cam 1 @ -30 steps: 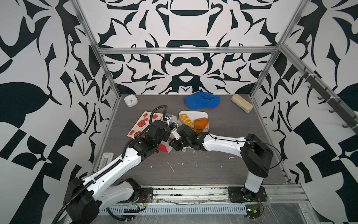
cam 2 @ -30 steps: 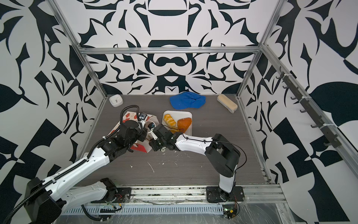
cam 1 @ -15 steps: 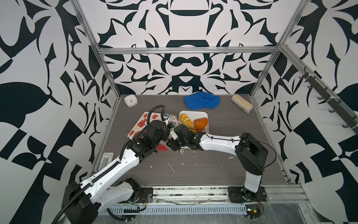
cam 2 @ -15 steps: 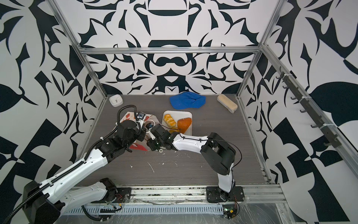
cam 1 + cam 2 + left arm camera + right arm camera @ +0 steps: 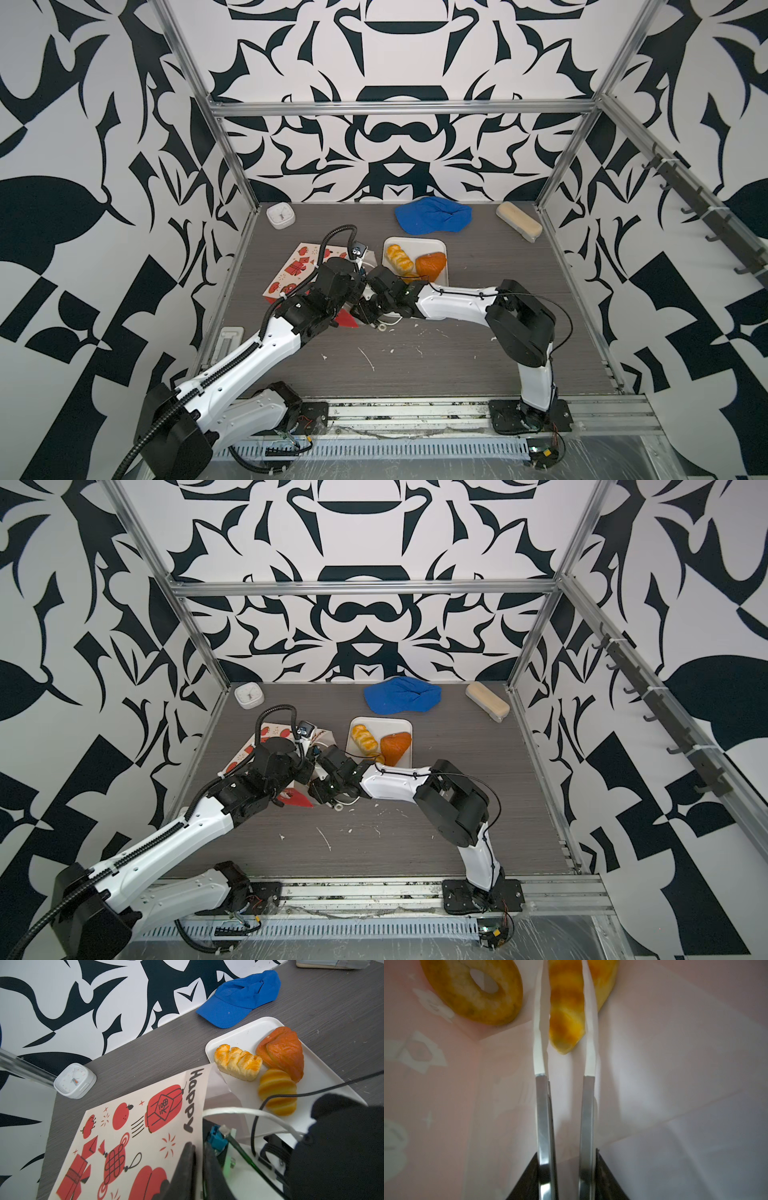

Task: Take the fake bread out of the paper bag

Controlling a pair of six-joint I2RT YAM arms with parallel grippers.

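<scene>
Right hand (image 5: 562,980) deeper in paper bag (image 5: 135,1136), straddling glossy striped croissant (image 5: 566,1007).

Croissant (image 5: 566,1007): blurred, far end cut off by the frame edge; contact with the right gripper (image 5: 563,968) fingers flanking it can't be called.
Ring doughnut (image 5: 452,989): soft focus, part of its rim cropped.
Paper bag (image 5: 297,266) mouth: buried under both wrists in both top views.
Left gripper (image 5: 198,1147): fingers run off the frame edge.
</scene>
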